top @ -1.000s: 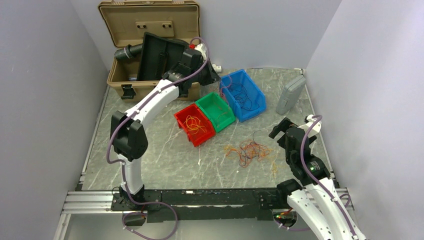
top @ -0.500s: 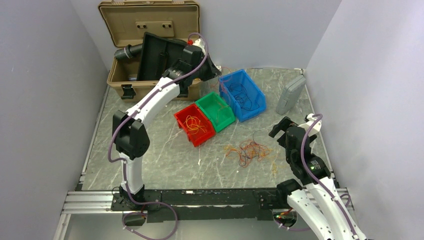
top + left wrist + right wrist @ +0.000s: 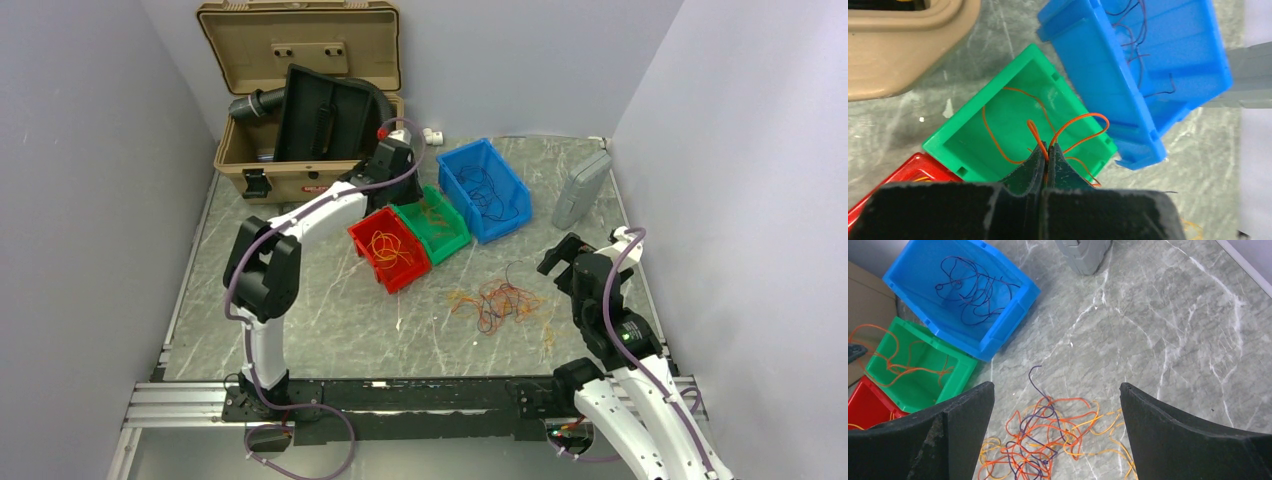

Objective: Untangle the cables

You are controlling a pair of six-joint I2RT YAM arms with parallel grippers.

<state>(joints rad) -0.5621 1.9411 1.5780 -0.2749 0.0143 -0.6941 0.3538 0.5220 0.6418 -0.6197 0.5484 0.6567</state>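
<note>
Marble tabletop [image 3: 330, 300], mid-sort: one strand is brought down to its bin.

Past the open tan case [image 3: 300, 60] at left, the left gripper [image 3: 1047, 150] is seen lowered within the last second from above the bins. It is clenched on an orange wire [image 3: 1083, 117] looped over the green bin [image 3: 983, 107], beside the red bin [image 3: 375, 262], so a drop appears imminent. Dark strands are held in the blue bin [image 3: 515, 205]. The remaining cables [image 3: 498, 303] are left tangled on bare marble near the right gripper [image 3: 566, 258], which is spread wide and empty. A grey box [image 3: 582, 188] is set far right. Only the knotting itself is judged a hindrance.
</note>
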